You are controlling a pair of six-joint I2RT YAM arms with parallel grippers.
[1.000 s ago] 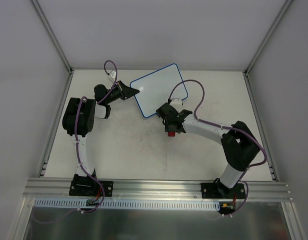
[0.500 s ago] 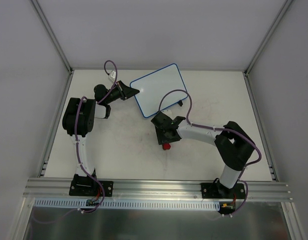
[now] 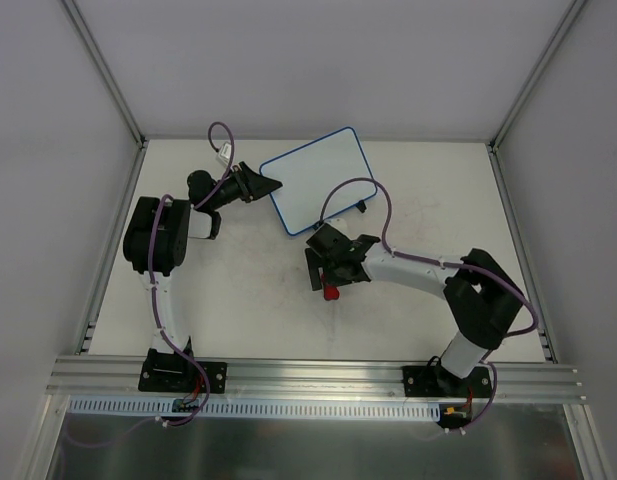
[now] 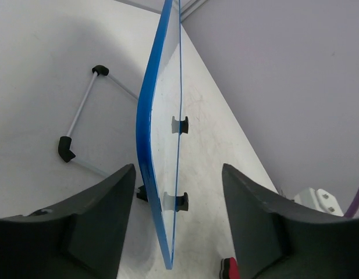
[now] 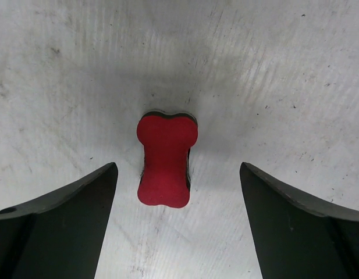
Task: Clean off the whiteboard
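The whiteboard (image 3: 318,180), white with a thin blue rim, stands propped at the back middle of the table; I see no marks on its face. My left gripper (image 3: 271,184) is open at its left edge. In the left wrist view the board's blue edge (image 4: 149,139) runs between the spread fingers of my left gripper (image 4: 178,171) and touches neither. The red bone-shaped eraser (image 3: 331,293) lies flat on the table in front of the board. My right gripper (image 3: 328,281) hangs open just above it, and the eraser (image 5: 166,160) rests free between the wide jaws of my right gripper (image 5: 178,167).
A wire stand with black feet (image 4: 80,113) props the board from behind. The eraser (image 4: 230,267) also shows at the bottom of the left wrist view. Grey walls and metal posts close off the table's left, back and right sides. A purple cable (image 3: 353,185) arcs over the board's near edge.
Both grippers have opened. The right arm drew back from the board toward the near left and let the eraser go onto the table. The left gripper released the board's edge.
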